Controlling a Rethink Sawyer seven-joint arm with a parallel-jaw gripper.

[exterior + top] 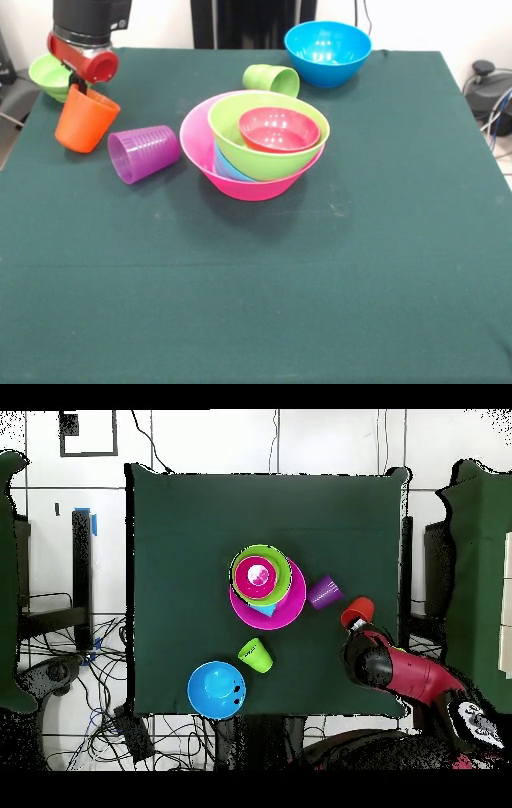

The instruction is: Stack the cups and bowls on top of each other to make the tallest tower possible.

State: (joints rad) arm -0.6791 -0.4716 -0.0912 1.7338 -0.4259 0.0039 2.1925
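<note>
My gripper [80,85] is at the table's left side, shut on the rim of an orange cup [86,122] that hangs tilted from it. In the overhead view the orange cup [357,612] shows just ahead of the gripper [352,625]. Beside it a purple cup [144,154] [324,593] lies on its side. The tower [254,144] [267,584] stands mid-table: a large pink bowl [240,182] holding a light blue piece, a green bowl [264,158] and a red bowl [278,130]. A light green cup [272,80] [255,655] lies tipped behind it.
A blue bowl [328,52] [216,689] stands at the far edge of the green cloth, right of centre. A small green bowl [48,76] sits at the left edge, partly behind the arm. Cables and a black device [484,80] lie off the right side.
</note>
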